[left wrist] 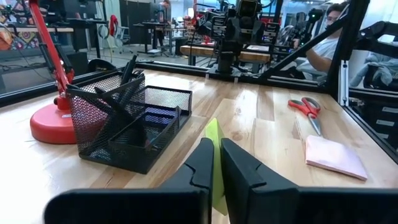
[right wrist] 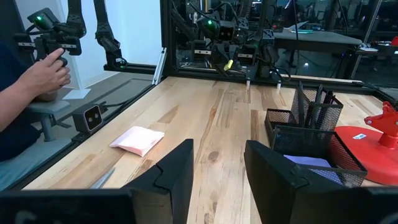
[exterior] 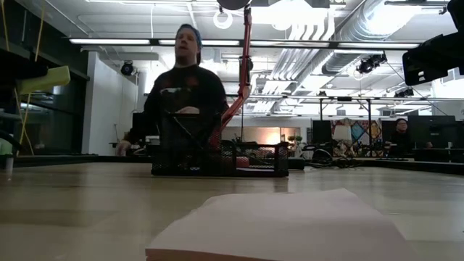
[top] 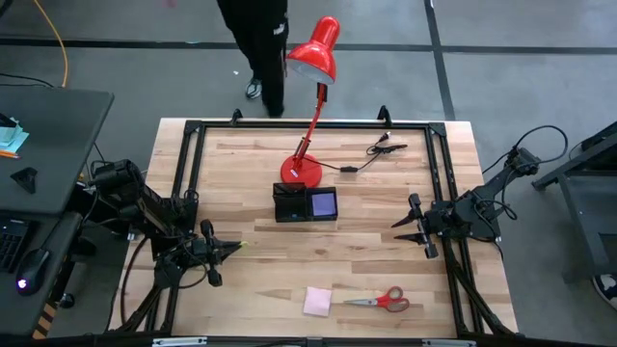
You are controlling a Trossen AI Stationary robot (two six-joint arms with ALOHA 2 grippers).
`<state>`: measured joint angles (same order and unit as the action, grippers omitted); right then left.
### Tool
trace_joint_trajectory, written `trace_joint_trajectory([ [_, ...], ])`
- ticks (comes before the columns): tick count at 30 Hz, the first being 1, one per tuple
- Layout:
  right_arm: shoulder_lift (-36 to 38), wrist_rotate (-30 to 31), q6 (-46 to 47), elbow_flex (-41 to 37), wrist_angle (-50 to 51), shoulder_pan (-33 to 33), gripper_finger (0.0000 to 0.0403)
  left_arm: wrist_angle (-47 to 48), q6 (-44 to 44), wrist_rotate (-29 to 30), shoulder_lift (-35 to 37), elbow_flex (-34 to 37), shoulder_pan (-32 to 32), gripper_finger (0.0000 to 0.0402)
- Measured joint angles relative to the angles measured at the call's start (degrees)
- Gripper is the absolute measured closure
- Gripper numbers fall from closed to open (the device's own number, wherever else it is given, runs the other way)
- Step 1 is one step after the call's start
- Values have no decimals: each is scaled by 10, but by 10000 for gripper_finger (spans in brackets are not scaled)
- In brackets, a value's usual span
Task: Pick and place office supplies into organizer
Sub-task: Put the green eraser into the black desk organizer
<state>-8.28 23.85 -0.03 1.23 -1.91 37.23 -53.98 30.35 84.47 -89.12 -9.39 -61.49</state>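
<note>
High view: the organizer (top: 305,204) sits mid-surface just in front of the red lamp (top: 310,106), purple pad (top: 324,203) already in its right compartment. Pink pad (top: 317,302) and scissors (top: 384,301) lie side by side, well in front of the organizer, not yet stowed. Left pincer (top: 234,249) waits to the organizer's left-front; right pincer (top: 412,231) to its right.

Low view: pink pad nearest, organizer behind it, a person (exterior: 185,90) beyond the surface.

Left wrist view: left pincer (left wrist: 214,163) is clamped tight on a thin yellow-green slip (left wrist: 214,155), pens (left wrist: 121,93) standing in the organizer's mesh cup ahead.

Right wrist view: right pincer (right wrist: 219,162) stands part open, nothing between its fingers.

Risk: the slip is flimsy; it could bend against the mesh wall or slide out of the grip on release, landing outside the organizer.
</note>
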Motion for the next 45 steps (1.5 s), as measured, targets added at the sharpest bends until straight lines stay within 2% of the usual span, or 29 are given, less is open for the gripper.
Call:
trace_joint_trajectory([
  [5, 0, 0, 0, 0, 0, 0, 269, 0, 0, 0, 0, 0, 0, 388],
  [12, 0, 0, 0, 0, 0, 0, 269, 0, 0, 0, 0, 0, 0, 398],
  [18, 0, 0, 0, 0, 0, 0, 269, 0, 1, 0, 0, 0, 0, 388],
  [25, 0, 0, 0, 0, 0, 0, 269, 0, 1, 0, 0, 0, 0, 398],
  [45, 0, 0, 0, 0, 0, 0, 269, 1, 1, 0, 0, 0, 0, 388],
])
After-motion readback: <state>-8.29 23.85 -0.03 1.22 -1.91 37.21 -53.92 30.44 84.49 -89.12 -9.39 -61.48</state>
